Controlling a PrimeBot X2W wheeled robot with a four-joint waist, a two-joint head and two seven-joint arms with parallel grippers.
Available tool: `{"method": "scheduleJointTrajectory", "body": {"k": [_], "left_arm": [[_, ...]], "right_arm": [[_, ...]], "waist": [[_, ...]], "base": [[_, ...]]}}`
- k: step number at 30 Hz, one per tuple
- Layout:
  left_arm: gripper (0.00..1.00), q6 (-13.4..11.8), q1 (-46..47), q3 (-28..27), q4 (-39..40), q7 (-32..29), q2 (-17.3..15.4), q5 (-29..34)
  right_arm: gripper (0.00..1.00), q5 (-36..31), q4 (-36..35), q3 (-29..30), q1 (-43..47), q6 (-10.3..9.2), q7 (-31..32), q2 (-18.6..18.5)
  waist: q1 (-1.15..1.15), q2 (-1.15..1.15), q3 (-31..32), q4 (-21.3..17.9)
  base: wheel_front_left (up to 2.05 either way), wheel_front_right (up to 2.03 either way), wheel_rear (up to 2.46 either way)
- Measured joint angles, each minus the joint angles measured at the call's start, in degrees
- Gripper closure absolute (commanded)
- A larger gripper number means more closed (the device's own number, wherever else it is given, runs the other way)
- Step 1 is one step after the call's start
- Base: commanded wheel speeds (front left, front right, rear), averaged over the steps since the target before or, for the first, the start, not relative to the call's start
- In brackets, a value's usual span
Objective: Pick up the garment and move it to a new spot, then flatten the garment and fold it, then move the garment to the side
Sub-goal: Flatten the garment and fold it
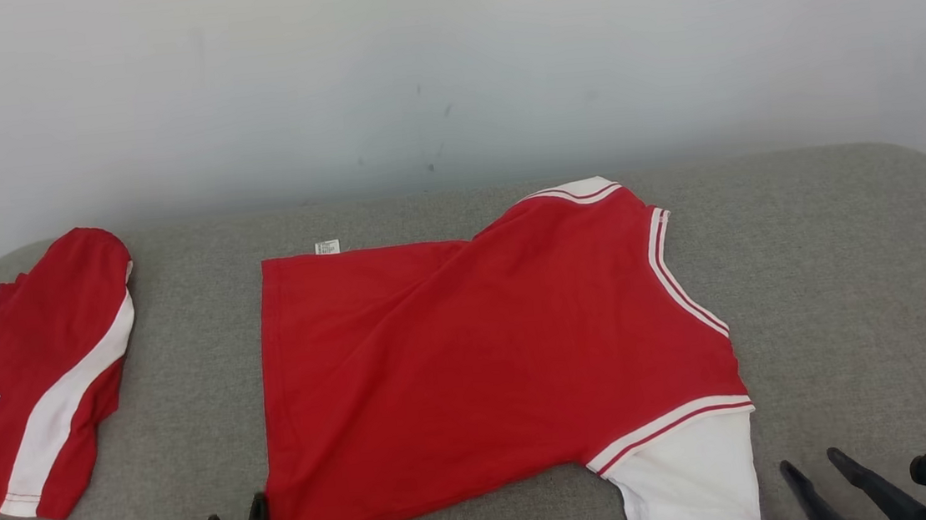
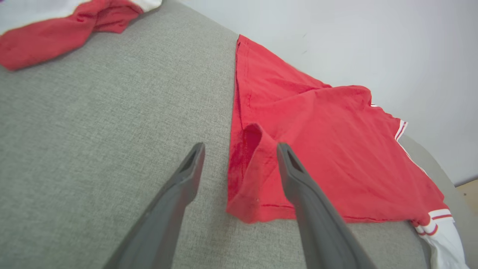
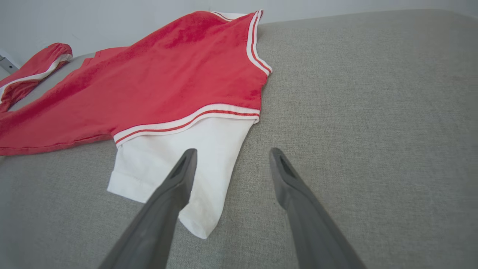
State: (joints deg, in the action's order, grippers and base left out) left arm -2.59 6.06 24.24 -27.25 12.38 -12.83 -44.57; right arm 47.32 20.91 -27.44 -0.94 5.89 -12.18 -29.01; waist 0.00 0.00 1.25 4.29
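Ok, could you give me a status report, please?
Left tool, right tool open, empty. Red shirt spread on grey surface, hem corner curled. Second red garment far left.

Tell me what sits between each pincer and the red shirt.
Nothing visible does. The open left pincer straddles the near hem corner of the red shirt, and the open right pincer hangs at its white sleeve. The red shorts lie apart at the left.

Grey worktop (image 1: 850, 276): red shirt (image 1: 480, 359) spread at centre; red shorts (image 1: 38, 381) at left. Left gripper (image 1: 236, 509) and right gripper (image 1: 809, 458) at near edge, jaws apart, empty.
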Motion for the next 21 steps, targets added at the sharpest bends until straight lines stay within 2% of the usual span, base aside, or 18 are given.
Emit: {"method": "scheduleJointTrajectory", "body": {"k": [6,15,21], "left_arm": [[0.00,-0.18,0.08,1.05,1.96,-0.33,-0.16,0.96],[0.00,-0.41,1.55,5.52,-0.20,-4.65,-0.99,4.32],[0.00,-0.41,2.61,7.32,-1.59,-7.06,-1.26,5.30]], "right_arm": [[0.00,0.26,-0.90,-0.18,0.37,-1.08,-0.09,0.44],[0.00,-1.01,-0.23,-1.09,-0.82,-4.46,2.21,1.31],[0.00,-0.78,0.32,-2.88,-0.91,-4.89,5.77,2.45]], "waist": [[0.00,0.00,-0.10,0.40],[0.00,0.00,-1.60,1.13],[0.00,0.00,-2.69,1.24]], "base": [[0.00,0.00,0.00],[0.00,0.00,0.00],[0.00,0.00,0.00]]}}
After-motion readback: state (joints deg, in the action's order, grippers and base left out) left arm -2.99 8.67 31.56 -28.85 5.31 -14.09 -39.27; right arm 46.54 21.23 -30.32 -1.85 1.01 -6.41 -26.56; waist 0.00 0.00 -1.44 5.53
